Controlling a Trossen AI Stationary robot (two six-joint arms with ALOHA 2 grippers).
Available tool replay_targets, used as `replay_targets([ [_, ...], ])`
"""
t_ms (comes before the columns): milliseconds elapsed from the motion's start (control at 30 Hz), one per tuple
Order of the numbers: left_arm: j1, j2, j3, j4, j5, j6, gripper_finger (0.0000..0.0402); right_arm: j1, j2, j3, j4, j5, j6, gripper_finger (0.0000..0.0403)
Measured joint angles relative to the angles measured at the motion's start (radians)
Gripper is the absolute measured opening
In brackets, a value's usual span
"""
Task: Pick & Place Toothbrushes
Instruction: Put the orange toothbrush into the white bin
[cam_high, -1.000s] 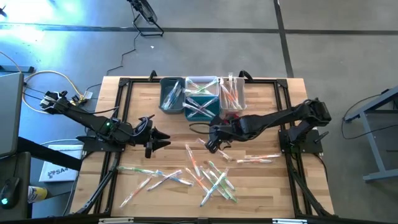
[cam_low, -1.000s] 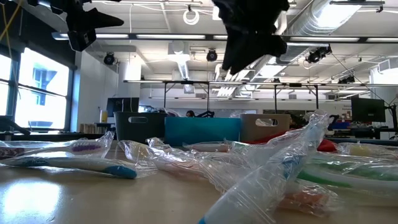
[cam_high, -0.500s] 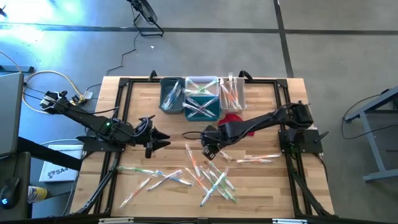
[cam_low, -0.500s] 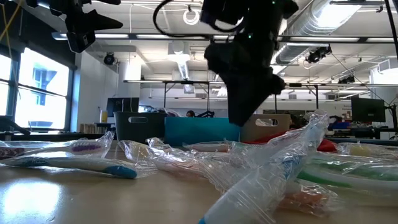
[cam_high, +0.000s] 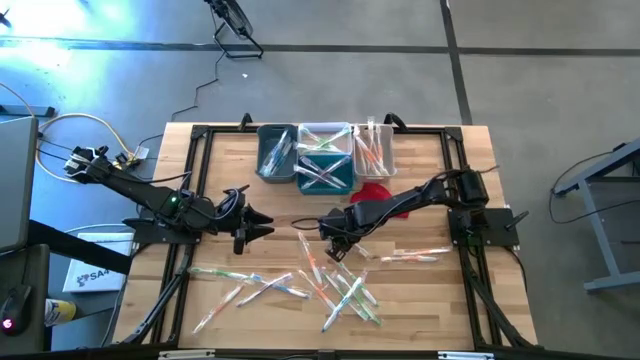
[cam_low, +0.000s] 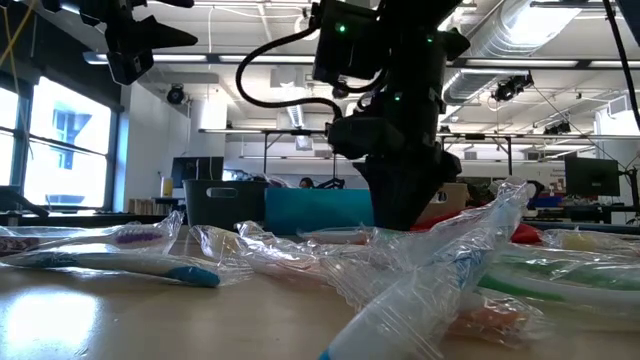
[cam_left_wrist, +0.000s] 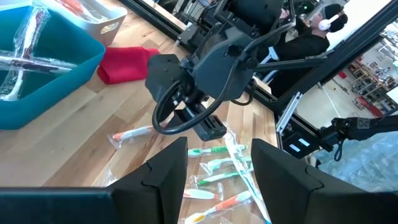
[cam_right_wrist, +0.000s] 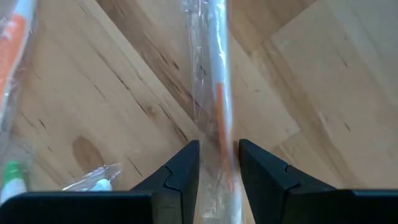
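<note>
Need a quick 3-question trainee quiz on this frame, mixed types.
1. True or false: the right gripper straddles a wrapped orange-handled toothbrush lying on the table.
2. The red cloth lies: A) inside the teal bin; B) on the table beside the bins; C) under the left gripper.
3. Fill in: the left gripper hangs with its fingers ____.

Key: 1 true; 2 B; 3 open.

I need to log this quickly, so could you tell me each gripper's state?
Left gripper: open, empty.
Right gripper: open, fingers astride an orange-handled toothbrush, not yet gripped.
</note>
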Motion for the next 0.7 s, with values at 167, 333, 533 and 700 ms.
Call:
replay_targets([
  [167, 0.000, 0.000, 0.000, 0.000, 0.000, 0.000, 0.0175, 0.000, 0.000, 0.000, 0.004, 0.014, 0.000, 0.0105],
  [333, 0.000, 0.000, 0.000, 0.000, 0.000, 0.000, 0.0175, 0.000, 0.000, 0.000, 0.004, 0.015, 0.000, 0.0105],
  [533, 0.000, 0.000, 0.000, 0.000, 0.000, 0.000, 0.0175, 0.000, 0.000, 0.000, 0.003, 0.010, 0.002, 0.0105],
  [700, 0.000, 0.000, 0.000, 0.000, 0.000, 0.000, 0.0175, 0.000, 0.000, 0.000, 0.003, 0.007, 0.026, 0.0098],
])
